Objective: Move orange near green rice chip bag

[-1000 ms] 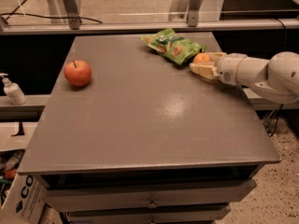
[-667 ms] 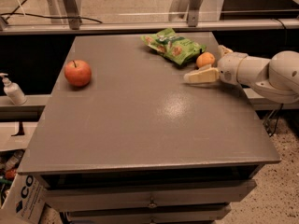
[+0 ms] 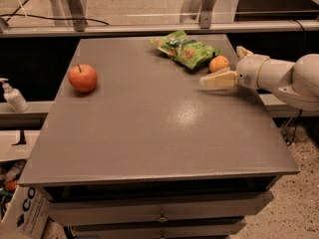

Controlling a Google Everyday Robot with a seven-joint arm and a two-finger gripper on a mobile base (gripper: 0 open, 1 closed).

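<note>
The orange rests on the grey table, touching the right end of the green rice chip bag at the table's far right. My gripper reaches in from the right edge and is open. Its near cream finger lies just in front of the orange, pointing left. Its far finger shows to the orange's right. Neither finger presses on the fruit.
A red apple sits at the table's left side. A white pump bottle stands on a ledge left of the table. A rail with metal posts runs behind the table. Drawers sit below the front edge.
The gripper was shut on the orange beside the bag. It has opened and let the orange go onto the table, and has drawn back slightly to the right.
</note>
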